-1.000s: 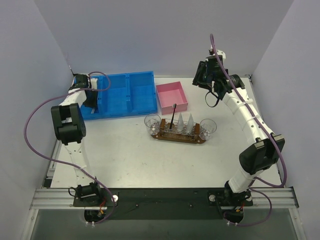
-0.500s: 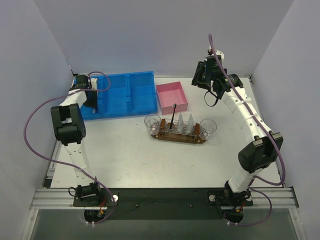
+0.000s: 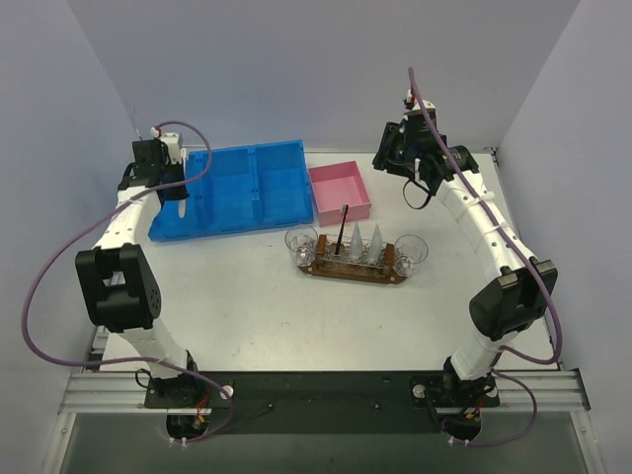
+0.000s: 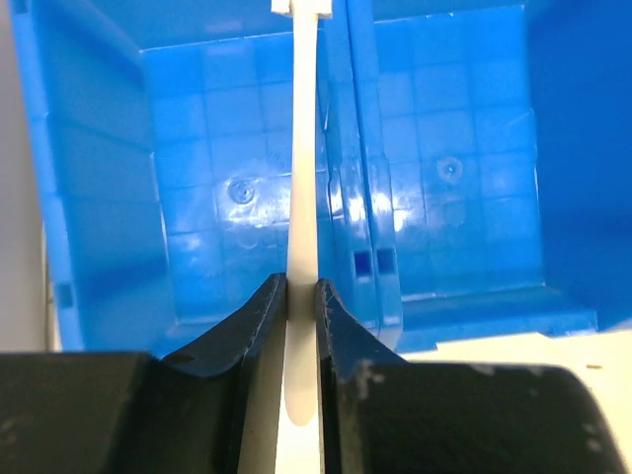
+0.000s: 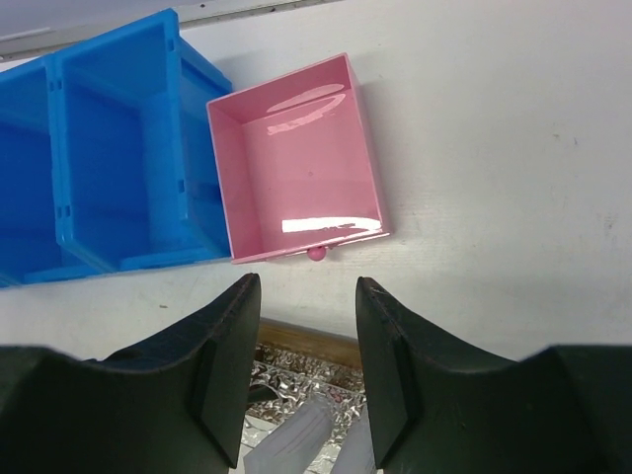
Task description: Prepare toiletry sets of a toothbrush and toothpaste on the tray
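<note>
Two changes stand out against a second ago. The left arm has lifted out of the blue bin (image 3: 237,188) and its elbow has swung down and to the left. The right arm has shifted a little to the left at the far side of the tabletop (image 3: 257,306). The tray (image 3: 353,274) and its load have not moved.

The left tool (image 4: 300,286) is clamped on a thin white stick (image 4: 304,178) above the bin's divider. The stick's upper end runs out of the wrist frame, so its tip is cut off. From above the stick shows as a thin white strip. The right tool (image 5: 304,286) has its fingers apart and holds nothing. It hangs above bare tabletop to the right of the pink box (image 5: 296,158).

The top view alone shows the whole tray in mid-tabletop, with a row of clear cups (image 3: 301,241). Two white toothpaste tubes (image 3: 356,243) and a dark stick (image 3: 342,227) stand up in the middle cups. The right wrist view catches only the tray's far edge and blurred tube ends at the bottom of the frame. It does show a small pink bead just beside the box's near wall.
</note>
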Robot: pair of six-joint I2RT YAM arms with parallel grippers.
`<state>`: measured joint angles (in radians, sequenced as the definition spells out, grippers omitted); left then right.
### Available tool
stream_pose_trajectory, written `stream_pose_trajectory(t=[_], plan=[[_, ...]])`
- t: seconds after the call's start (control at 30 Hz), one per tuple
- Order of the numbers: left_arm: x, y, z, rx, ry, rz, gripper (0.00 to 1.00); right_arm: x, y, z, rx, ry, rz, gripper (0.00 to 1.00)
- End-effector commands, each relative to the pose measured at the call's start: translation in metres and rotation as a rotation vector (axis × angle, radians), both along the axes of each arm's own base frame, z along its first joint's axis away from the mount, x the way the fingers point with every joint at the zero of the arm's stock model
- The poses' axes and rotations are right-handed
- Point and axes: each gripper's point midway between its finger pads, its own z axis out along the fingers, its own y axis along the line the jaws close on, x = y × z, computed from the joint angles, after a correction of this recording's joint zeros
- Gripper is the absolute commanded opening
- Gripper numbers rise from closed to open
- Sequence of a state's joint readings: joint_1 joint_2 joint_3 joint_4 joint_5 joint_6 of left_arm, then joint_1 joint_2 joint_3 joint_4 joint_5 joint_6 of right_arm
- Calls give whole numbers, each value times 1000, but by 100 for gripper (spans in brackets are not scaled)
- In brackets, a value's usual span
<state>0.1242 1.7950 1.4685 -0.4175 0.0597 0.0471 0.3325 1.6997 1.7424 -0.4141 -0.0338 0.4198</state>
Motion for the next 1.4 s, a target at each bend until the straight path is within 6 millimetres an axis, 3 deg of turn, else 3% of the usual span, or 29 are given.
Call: stream_pose_trajectory(t=[0.0, 0.07, 0.13, 0.2, 0.33, 0.43, 0.47, 0.53, 0.57, 0.7, 0.8, 0.93, 1.13, 1.37], plan=[[-16, -3, 40, 37, -104, 27, 0, -3, 6, 39, 48, -88, 43, 39], [-27, -8, 60, 43, -146, 19, 0, -8, 8, 40, 58, -85, 56, 41], [-38, -19, 67, 42, -159, -6, 0, -13, 9, 41, 69, -84, 58, 44], [-49, -28, 93, 60, -216, -15, 0, -23, 13, 46, 76, -89, 71, 47], [-69, -78, 123, 14, -275, -120, 0, -44, 23, 47, 86, -74, 98, 48], [-89, -142, 139, -95, -319, -276, 0, -65, 34, 54, 98, -66, 129, 49], [-103, -175, 140, -122, -319, -370, 0, -73, 36, 54, 104, -50, 135, 50], [-120, -215, 141, -176, -323, -505, 0, -91, 47, 63, 125, -52, 173, 50], [-139, -244, 136, -211, -308, -605, 0, -102, 49, 68, 142, -44, 181, 51], [-176, -292, 126, -297, -289, -767, 0, -133, 64, 67, 215, 18, 222, 55], [-203, -313, 120, -335, -275, -859, 0, -154, 69, 63, 270, 59, 233, 57], [-229, -324, 117, -361, -259, -933, 0, -174, 72, 53, 307, 114, 249, 57], [-253, -336, 112, -354, -242, -1007, 0, -183, 84, 38, 318, 179, 274, 57], [-264, -340, 117, -374, -245, -1036, 0, -183, 92, 31, 319, 208, 285, 56]])
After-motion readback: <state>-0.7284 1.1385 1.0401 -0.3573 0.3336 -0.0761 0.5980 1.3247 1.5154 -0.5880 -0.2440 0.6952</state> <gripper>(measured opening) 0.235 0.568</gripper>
